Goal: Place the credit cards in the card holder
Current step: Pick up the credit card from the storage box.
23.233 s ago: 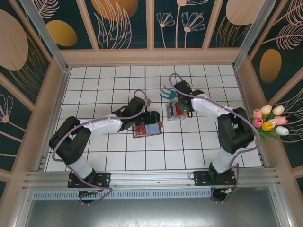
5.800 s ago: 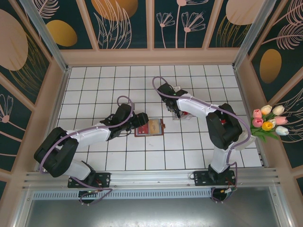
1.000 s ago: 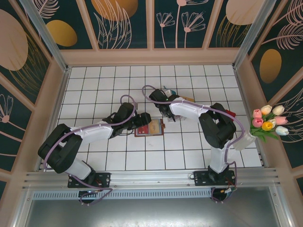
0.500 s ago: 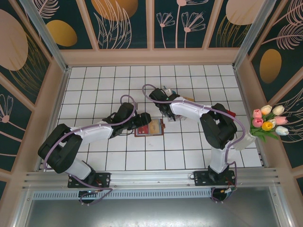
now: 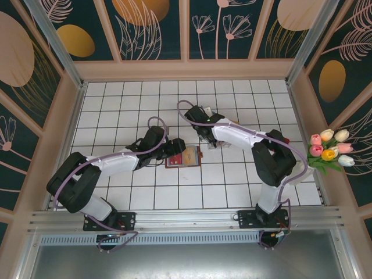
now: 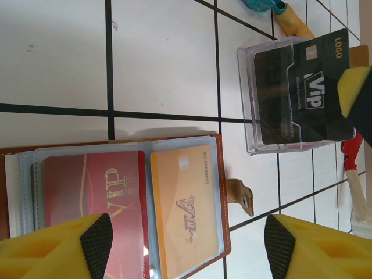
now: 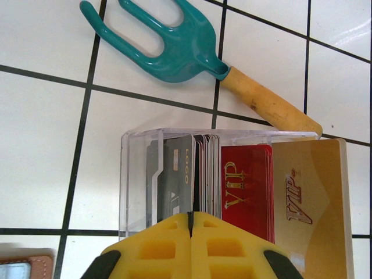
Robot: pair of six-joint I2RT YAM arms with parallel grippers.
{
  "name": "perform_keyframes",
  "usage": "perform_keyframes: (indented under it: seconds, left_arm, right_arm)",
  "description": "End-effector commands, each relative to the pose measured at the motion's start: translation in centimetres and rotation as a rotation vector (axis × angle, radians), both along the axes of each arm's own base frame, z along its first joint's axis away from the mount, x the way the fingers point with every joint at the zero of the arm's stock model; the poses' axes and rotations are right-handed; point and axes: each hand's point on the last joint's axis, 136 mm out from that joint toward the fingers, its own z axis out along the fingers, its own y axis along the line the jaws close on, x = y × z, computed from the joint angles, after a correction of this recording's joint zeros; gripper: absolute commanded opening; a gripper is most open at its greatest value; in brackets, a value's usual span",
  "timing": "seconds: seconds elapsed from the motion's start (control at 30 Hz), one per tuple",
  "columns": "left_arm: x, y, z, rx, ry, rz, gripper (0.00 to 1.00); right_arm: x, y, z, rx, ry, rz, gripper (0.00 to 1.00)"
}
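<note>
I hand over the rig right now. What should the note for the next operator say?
Left gripper: open, above the open card holder.
Right gripper: shut on the top edge of a black card in the clear box.
Done: a red card and an orange card sit in the holder's sleeves.
Left: the black card, then the boxed red cards and the gold card at the box.

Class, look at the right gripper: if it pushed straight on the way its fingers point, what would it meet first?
The cards standing in the clear box. The shut right gripper points straight into that stack, its tips apparently pinching the dark card by its edge. Depth is unclear.
</note>
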Motion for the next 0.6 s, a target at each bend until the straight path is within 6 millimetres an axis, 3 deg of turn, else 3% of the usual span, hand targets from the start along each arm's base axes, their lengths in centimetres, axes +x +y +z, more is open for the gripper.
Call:
perform_keyframes:
  seconds: [0.0, 0.13, 0.4, 0.57]
  left_arm:
    - [0.8, -0.2, 0.9, -0.007, -0.033, -0.006, 0.72]
    - [0.8, -0.1, 1.0, -0.005, -0.038, 0.000, 0.72]
    - [0.7, -0.1, 0.8, -0.001, -0.034, -0.001, 0.72]
    - [0.7, 0.0, 0.7, 0.002, -0.032, -0.001, 0.72]
  right_arm:
    - [0.0, -0.5, 1.5, 0.039, -0.009, -0.026, 0.02]
    - [0.1, -0.4, 1.5, 0.075, 0.001, -0.030, 0.02]
    - [0.5, -2.7, -0.6, -0.015, 0.025, -0.087, 0.05]
    - [0.3, -2.9, 0.1, -0.009, 0.017, -0.085, 0.04]
